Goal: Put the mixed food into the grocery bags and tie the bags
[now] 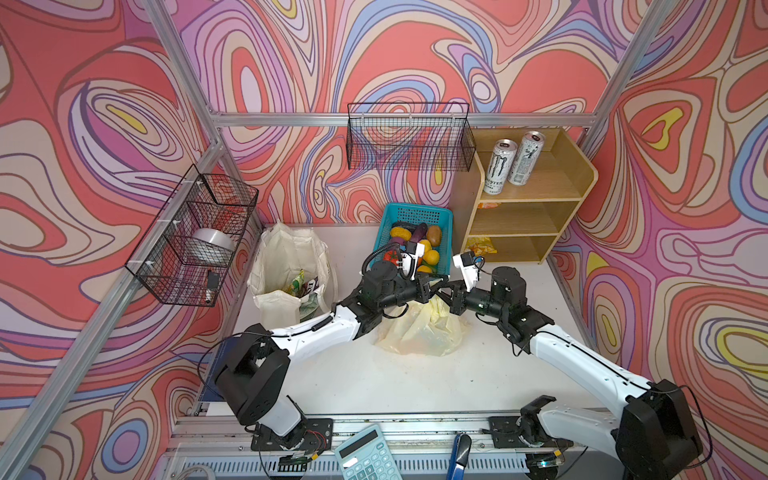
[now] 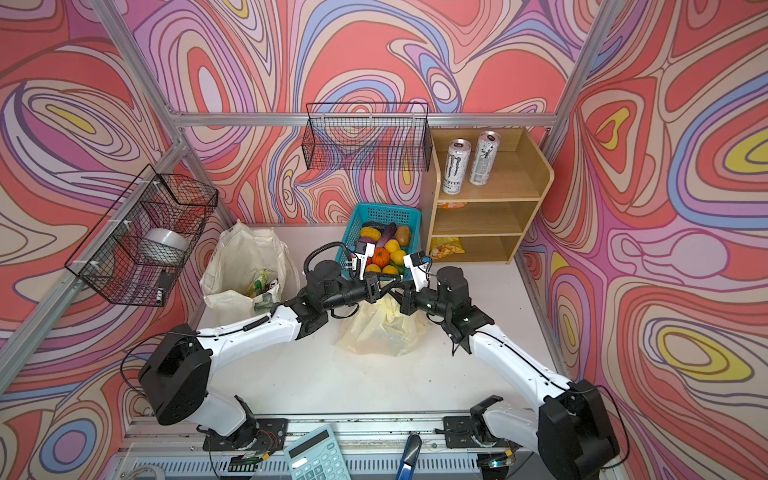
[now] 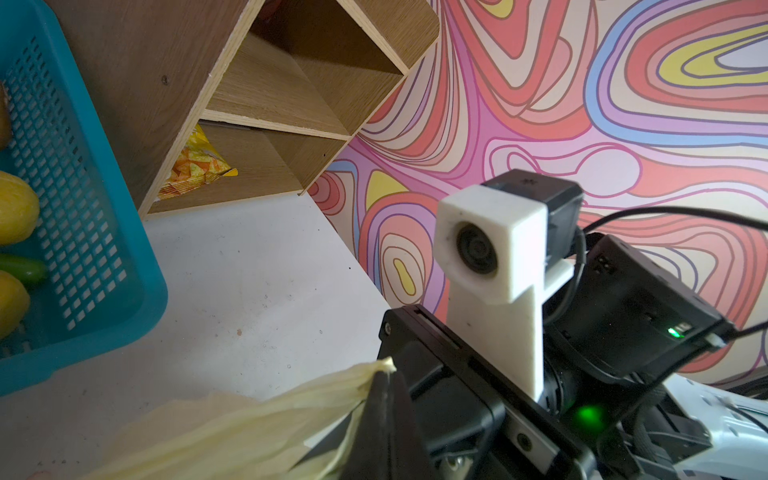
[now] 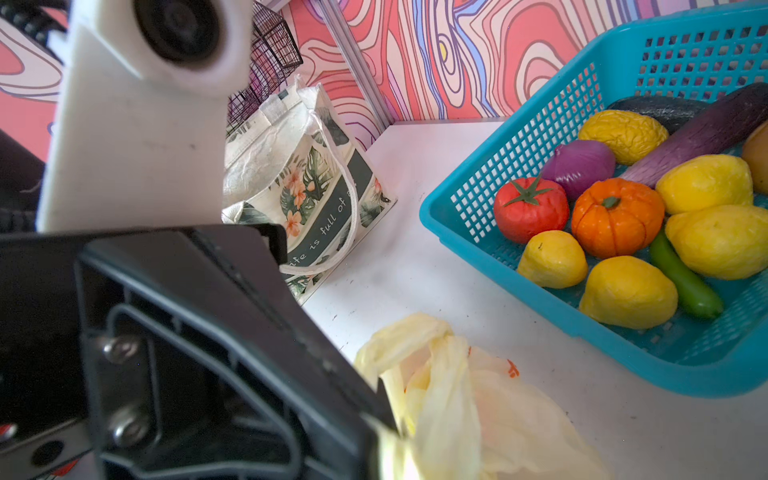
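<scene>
The pale-yellow plastic grocery bag (image 1: 419,328) lies mid-table, bulging, with orange print (image 4: 513,368). My left gripper (image 3: 386,374) is shut on a bunched handle of it, which pokes out past the fingertips. My right gripper (image 1: 444,294) meets the left gripper (image 1: 439,285) tip to tip just above the bag's top. It looks shut on another strand of handle, which is blurred in its wrist view. The cream canvas tote (image 1: 282,257) stands at the left with snack packets (image 1: 300,284) inside. More mixed food (image 4: 615,216), among it a tomato, lemons and an eggplant, fills the teal basket (image 4: 540,124).
A wooden shelf (image 1: 540,199) at the back right carries two drink cans (image 1: 498,166) and a snack packet (image 3: 195,170) in its lowest bay. Black wire baskets (image 1: 409,137) hang on the walls. A calculator (image 1: 365,455) and a blue-handled tool (image 1: 459,455) lie on the front rail.
</scene>
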Action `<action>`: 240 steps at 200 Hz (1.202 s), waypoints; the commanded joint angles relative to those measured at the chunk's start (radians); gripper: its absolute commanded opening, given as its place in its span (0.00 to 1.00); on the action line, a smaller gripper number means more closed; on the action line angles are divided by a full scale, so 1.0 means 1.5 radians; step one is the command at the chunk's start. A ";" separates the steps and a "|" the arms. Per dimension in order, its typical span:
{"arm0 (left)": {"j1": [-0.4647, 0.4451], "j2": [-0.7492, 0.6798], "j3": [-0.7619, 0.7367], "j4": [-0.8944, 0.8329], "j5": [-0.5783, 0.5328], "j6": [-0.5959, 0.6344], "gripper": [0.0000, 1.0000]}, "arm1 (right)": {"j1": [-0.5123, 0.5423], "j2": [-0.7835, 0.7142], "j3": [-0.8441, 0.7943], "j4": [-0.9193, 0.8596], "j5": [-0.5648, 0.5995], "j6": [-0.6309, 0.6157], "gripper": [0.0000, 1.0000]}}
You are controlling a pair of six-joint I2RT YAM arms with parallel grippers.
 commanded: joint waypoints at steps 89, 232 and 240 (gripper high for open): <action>0.125 -0.184 -0.042 -0.144 0.035 0.203 0.51 | -0.027 0.000 0.041 -0.068 -0.007 -0.068 0.00; 0.125 -0.023 0.103 -0.421 0.225 0.594 0.73 | -0.037 0.026 0.064 -0.082 -0.063 -0.087 0.00; 0.123 -0.007 0.118 -0.433 0.230 0.605 0.75 | -0.037 0.027 0.063 -0.080 -0.065 -0.088 0.00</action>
